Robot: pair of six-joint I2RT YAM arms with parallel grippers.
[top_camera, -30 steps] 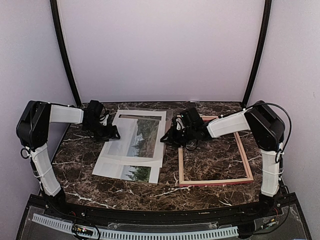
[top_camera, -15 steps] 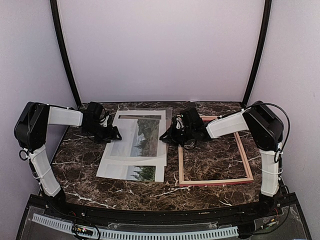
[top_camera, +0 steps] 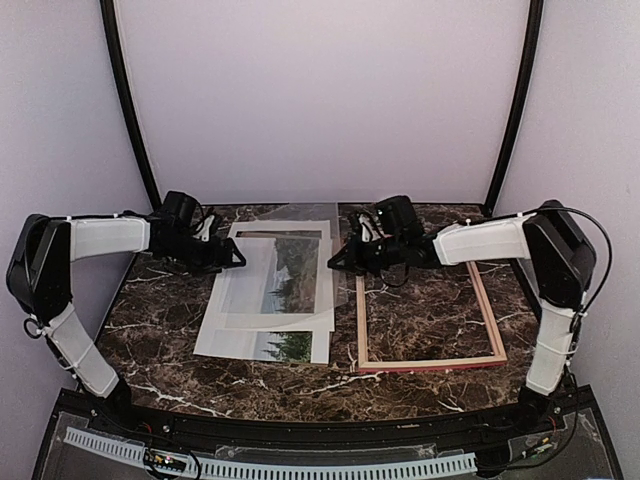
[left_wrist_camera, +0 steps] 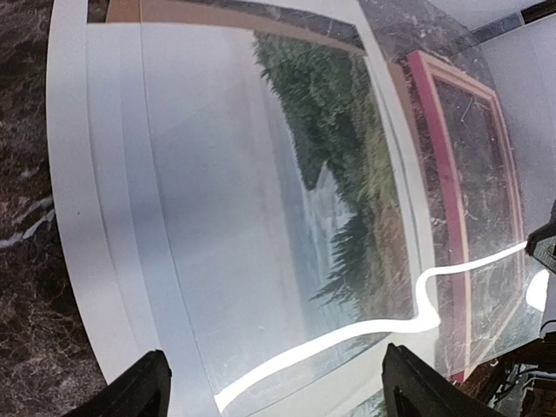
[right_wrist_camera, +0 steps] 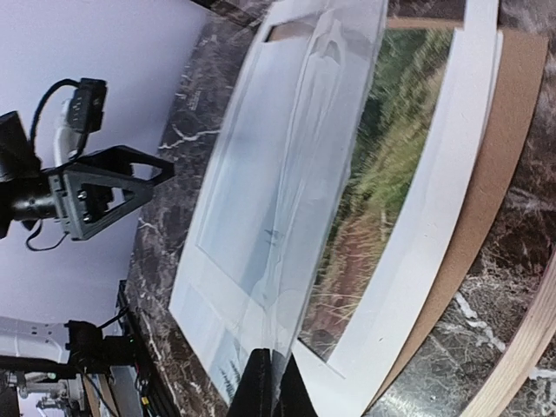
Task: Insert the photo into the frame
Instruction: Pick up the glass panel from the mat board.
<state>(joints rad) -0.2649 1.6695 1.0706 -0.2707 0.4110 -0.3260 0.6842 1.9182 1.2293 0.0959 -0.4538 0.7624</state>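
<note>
Soft, even light fills the top view, and shadows on the dark marbled bench (top_camera: 160, 310) are faint. In the left wrist view a bright curved streak of glare edges the clear sheet (left_wrist_camera: 217, 217), whose sheen veils what lies beneath. In the right wrist view the photo (right_wrist_camera: 400, 130) looks smeared, and the right claw (right_wrist_camera: 269, 387) at the bottom edge is dark and blurred.

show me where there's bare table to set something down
Bare marble inside the frame, and the near strip of table before it and the paper stack. Crowded between stack and frame, where the right gripper pinches the clear sheet.
</note>
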